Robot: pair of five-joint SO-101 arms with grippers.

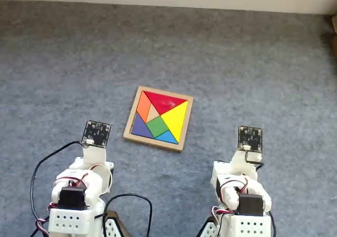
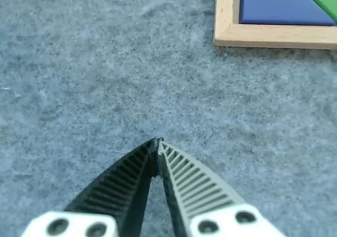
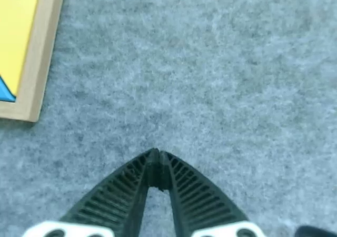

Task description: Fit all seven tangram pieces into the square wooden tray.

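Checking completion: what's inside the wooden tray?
Seven pieces fill the tray: red, yellow, orange, tan, green, dark blue, light blue. They cover the tray floor, so it can't be seen.

We're reading no legible text, labels, brands, numbers or signs on anything in these views.
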